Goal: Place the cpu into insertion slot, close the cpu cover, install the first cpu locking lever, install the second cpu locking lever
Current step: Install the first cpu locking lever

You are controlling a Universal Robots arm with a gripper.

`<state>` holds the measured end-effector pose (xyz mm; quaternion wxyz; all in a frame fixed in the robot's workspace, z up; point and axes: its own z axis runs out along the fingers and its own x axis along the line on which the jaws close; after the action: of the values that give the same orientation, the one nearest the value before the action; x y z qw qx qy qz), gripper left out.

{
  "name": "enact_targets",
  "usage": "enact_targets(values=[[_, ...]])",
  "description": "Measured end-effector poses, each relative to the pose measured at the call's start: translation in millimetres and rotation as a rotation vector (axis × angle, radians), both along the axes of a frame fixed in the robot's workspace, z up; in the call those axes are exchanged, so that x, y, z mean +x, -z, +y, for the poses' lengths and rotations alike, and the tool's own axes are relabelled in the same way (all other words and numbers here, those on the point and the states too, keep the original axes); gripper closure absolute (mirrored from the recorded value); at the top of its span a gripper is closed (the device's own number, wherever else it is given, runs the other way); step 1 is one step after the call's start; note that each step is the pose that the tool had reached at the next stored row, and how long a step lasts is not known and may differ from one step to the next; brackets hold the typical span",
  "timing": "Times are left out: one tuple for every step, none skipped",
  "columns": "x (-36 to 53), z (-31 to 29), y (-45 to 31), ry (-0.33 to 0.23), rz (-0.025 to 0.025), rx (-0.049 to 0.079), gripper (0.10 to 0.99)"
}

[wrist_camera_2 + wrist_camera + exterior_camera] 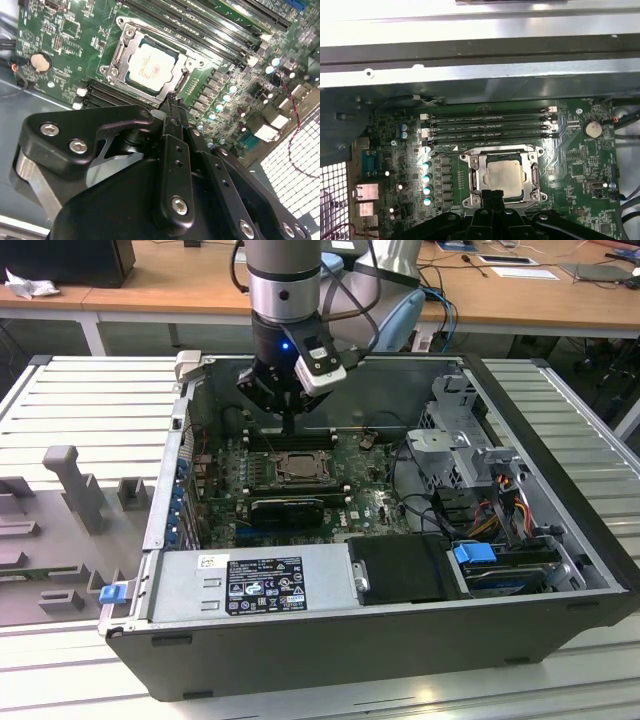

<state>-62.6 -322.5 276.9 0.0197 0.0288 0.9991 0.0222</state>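
Clenched jaws of gripper (172, 102), nothing visible between, tips at edge of cpu cover (119, 54). Cover down flat around cpu (150, 62), seated in insertion slot (300, 466). Beyond socket: memory slots (490, 127), green board (580, 167). Around all: open computer case (400, 650) in exterior view.

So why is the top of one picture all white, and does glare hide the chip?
In the first wrist view, bright light washes out the strip above the case wall, yet the chip is evenly lit. In the second wrist view the black pincer looms dark in front, with the chip pale beyond it. In the exterior view a blue light glows on the arm.
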Motion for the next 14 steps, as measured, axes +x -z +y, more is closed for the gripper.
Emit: enact_targets(values=[[-1.6,-0.1,-0.1,-0.003,-0.0003,0.000,0.980],[-3.3,0.0,-0.1,-0.003,-0.0005,0.000,0.980],[-4.9,0.0,0.0,-0.003,-0.0008,0.000,0.980],[-6.4,0.0,0.0,-0.003,-0.0008,0.000,0.980],[-7.8,0.0,0.0,-0.003,-0.0008,0.000,0.980],[-8.6,0.1,0.1,-0.003,-0.0009,0.000,0.980],[-9.9,0.0,0.0,-0.003,-0.0008,0.000,0.980],[-11.2,0.0,0.0,-0.003,-0.0008,0.000,0.980],[-12.1,0.0,0.0,-0.003,-0.0008,0.000,0.980],[-13.0,0.0,0.0,-0.003,-0.0008,0.000,0.980],[-13.9,0.0,0.0,-0.003,-0.0008,0.000,0.980],[-14.7,0.0,0.0,-0.003,-0.0008,0.000,0.980],[-15.5,0.0,0.0,-0.003,-0.0008,0.000,0.980],[-16.3,0.0,0.0,-0.003,-0.0008,0.000,0.980]])
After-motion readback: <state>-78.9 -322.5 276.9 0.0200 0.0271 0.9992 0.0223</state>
